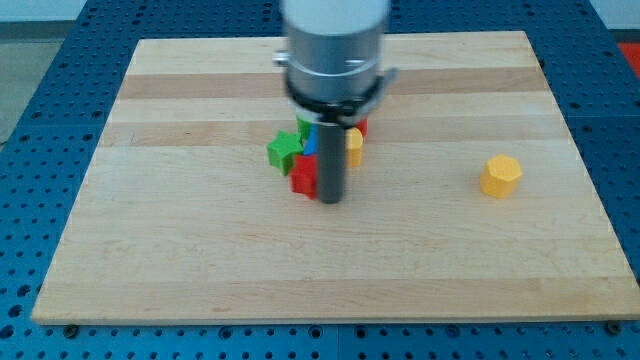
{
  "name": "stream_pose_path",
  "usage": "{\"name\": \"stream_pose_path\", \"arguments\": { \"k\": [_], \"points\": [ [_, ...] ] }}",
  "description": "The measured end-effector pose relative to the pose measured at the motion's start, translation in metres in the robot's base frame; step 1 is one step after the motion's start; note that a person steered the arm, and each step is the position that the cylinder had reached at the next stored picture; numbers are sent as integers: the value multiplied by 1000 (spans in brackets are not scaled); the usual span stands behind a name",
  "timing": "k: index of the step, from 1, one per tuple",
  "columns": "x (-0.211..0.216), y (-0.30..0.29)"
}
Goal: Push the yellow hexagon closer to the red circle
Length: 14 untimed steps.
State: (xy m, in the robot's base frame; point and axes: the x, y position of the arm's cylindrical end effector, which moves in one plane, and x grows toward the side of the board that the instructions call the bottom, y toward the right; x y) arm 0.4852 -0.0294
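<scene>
The yellow hexagon (501, 175) lies alone on the wooden board toward the view's right. My tip (330, 199) rests at the middle of the board, at the lower right edge of a cluster of blocks. The cluster holds a green star-like block (284, 152), a red block (304, 175), a blue block (311, 146) and a yellow block (354, 146). A small piece of another red block (362, 127) shows behind the rod; I cannot tell its shape. The hexagon is far to the right of my tip.
The wooden board (200, 250) sits on a blue perforated table (40, 100). The arm's grey body (333, 50) hides part of the cluster from above.
</scene>
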Motion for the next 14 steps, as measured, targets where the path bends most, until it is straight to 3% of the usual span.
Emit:
{"name": "stream_pose_path", "arguments": {
  "k": [1,5,6,8,9,10,11,12,13,14],
  "points": [
    [0,-45],
    [-48,-38],
    [-16,-4],
    [41,161],
    [31,244],
    [-2,256],
    [-27,206],
    [-25,146],
    [13,148],
    [-2,111]
  ]
}}
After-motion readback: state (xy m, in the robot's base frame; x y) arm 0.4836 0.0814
